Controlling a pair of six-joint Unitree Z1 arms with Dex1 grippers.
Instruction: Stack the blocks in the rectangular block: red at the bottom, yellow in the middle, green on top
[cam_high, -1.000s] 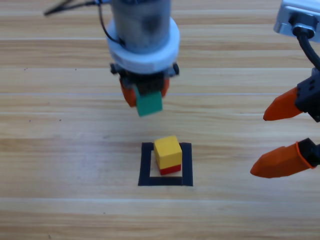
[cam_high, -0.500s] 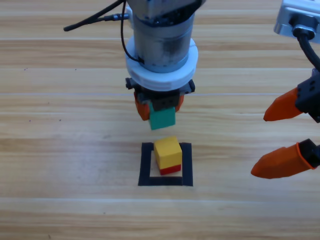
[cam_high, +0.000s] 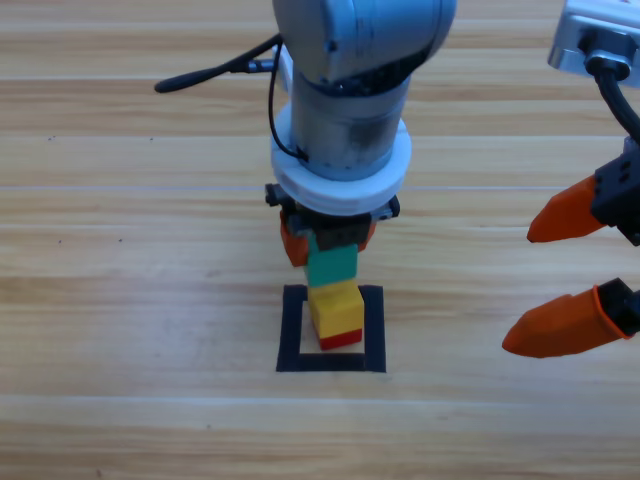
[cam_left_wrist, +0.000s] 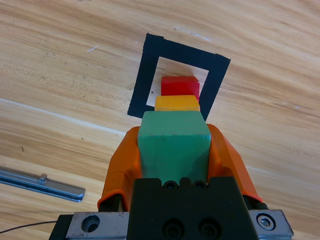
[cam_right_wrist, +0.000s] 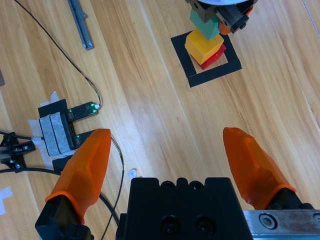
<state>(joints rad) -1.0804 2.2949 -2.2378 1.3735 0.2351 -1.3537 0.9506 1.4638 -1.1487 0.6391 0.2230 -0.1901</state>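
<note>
Green cube held right over the stack in the taped square.

We see the left gripper (cam_high: 328, 240) clamped on the green cube (cam_high: 331, 264), directly above the yellow cube (cam_high: 335, 309), which sits on the red cube (cam_high: 341, 340) inside the rectangular block (cam_high: 289, 330) (contact unclear). The right gripper (cam_high: 570, 270) waits well right of it, jaws wide.

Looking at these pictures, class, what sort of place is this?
Probably a robotics lab bench: a taped square marked on a wooden table, loose cables with a small lit electronics board, and the left hand stacking cubes.
</note>
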